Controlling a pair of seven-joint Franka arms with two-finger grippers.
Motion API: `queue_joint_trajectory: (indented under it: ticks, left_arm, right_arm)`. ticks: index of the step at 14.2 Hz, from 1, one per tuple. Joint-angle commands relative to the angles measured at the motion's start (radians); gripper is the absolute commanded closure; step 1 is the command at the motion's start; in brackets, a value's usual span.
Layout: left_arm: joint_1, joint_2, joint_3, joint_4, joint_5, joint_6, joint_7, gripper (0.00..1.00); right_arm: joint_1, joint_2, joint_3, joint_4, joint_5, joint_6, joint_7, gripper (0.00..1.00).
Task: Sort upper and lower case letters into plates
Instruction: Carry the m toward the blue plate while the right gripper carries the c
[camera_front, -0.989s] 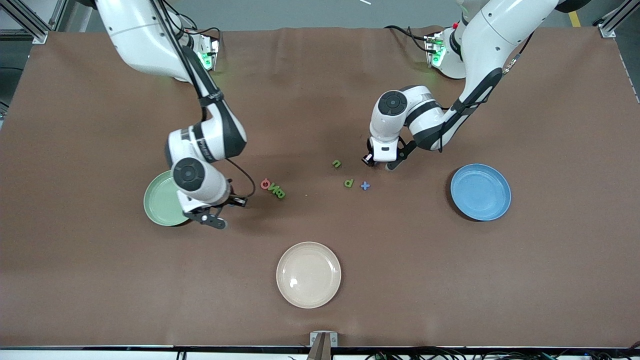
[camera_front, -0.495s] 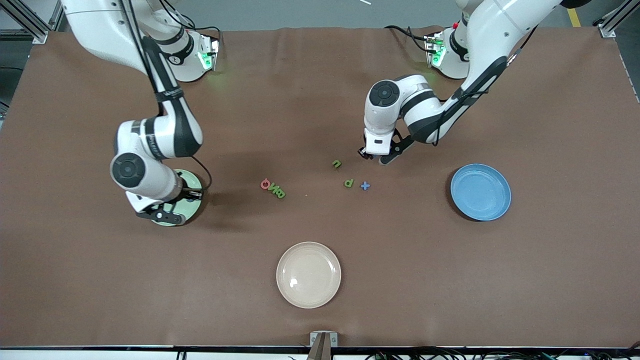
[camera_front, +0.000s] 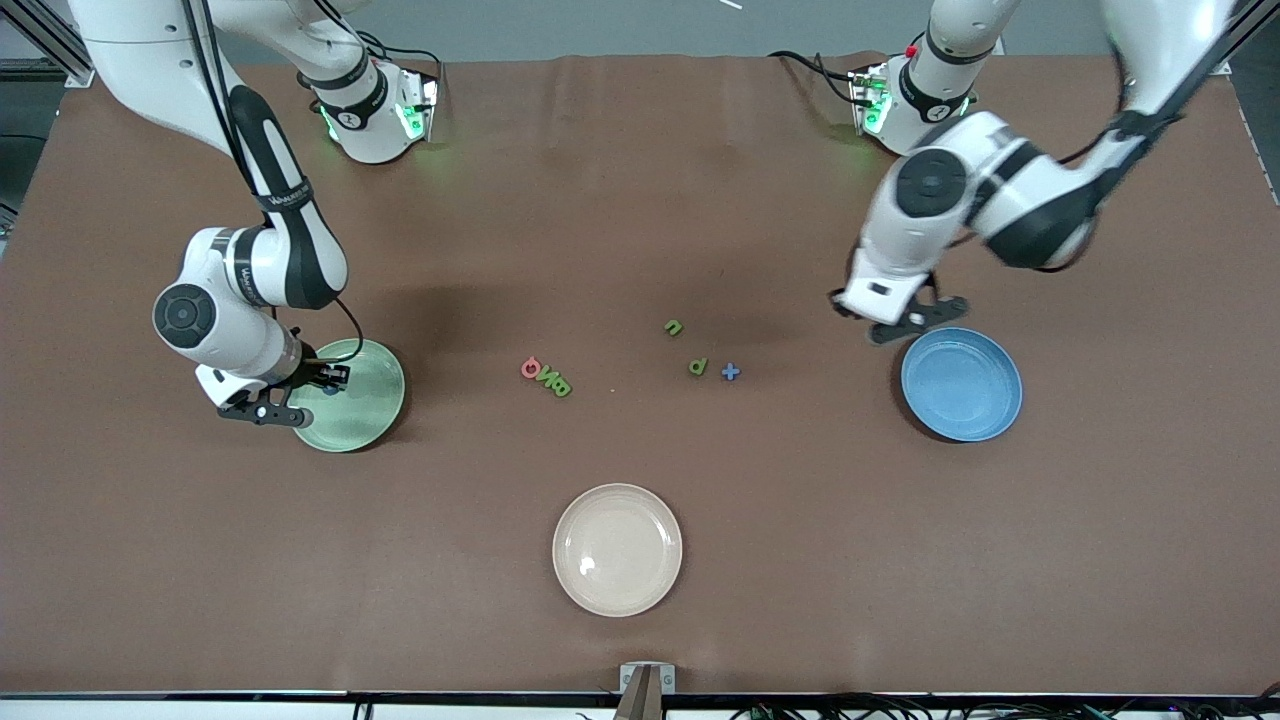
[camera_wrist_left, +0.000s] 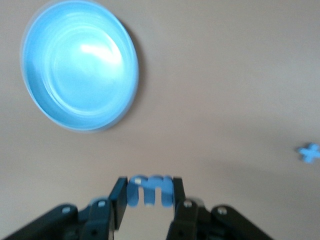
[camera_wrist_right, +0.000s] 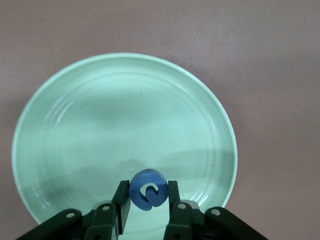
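The right gripper (camera_wrist_right: 148, 196) hangs over the mint green plate (camera_front: 365, 415), its fingers pinched on a small blue letter (camera_wrist_right: 148, 194). The left gripper (camera_wrist_left: 149, 192) hovers just beside the blue plate (camera_front: 985, 415), clamped on what looks like a blue "m" (camera_wrist_left: 150, 190).

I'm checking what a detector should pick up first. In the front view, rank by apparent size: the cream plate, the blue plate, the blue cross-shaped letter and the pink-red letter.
1. cream plate, slightly the largest; it lies nearest the camera, so that may be nearness.
2. blue plate.
3. pink-red letter and blue cross-shaped letter: both tiny, too alike to rank.
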Motion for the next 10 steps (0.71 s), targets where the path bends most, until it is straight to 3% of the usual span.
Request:
queue_joint_trajectory:
  ticks: [1,3,4,5,7,10]
  left_arm:
    - [0.132,0.000,-0.038,-0.036,-0.002,-0.008,0.213,0.94]
    - [0.191,0.002,-0.032,-0.067,0.020,0.038,0.278,0.94]
    - [0.215,0.002,-0.028,-0.093,0.053,0.072,0.300,0.94]
    - [0.234,0.010,-0.020,-0.117,0.098,0.101,0.312,0.94]
    - [0.236,0.025,0.044,-0.139,0.164,0.145,0.318,0.94]
    - [0.236,0.039,0.136,-0.154,0.222,0.230,0.361,0.95]
  right_arm:
    - [-0.015,-0.029,0.020,-0.042,0.027,0.018,-0.015,0.98]
    - [-0.010,-0.021,0.020,-0.044,0.043,0.018,-0.015,0.93]
    - [-0.010,-0.020,0.020,-0.042,0.043,0.018,-0.015,0.85]
    - [-0.008,-0.018,0.020,-0.042,0.043,0.020,-0.015,0.64]
    - [-0.007,-0.018,0.020,-0.039,0.043,0.020,-0.015,0.00]
    - [0.001,-0.019,0.022,-0.010,0.043,0.002,-0.012,0.00]
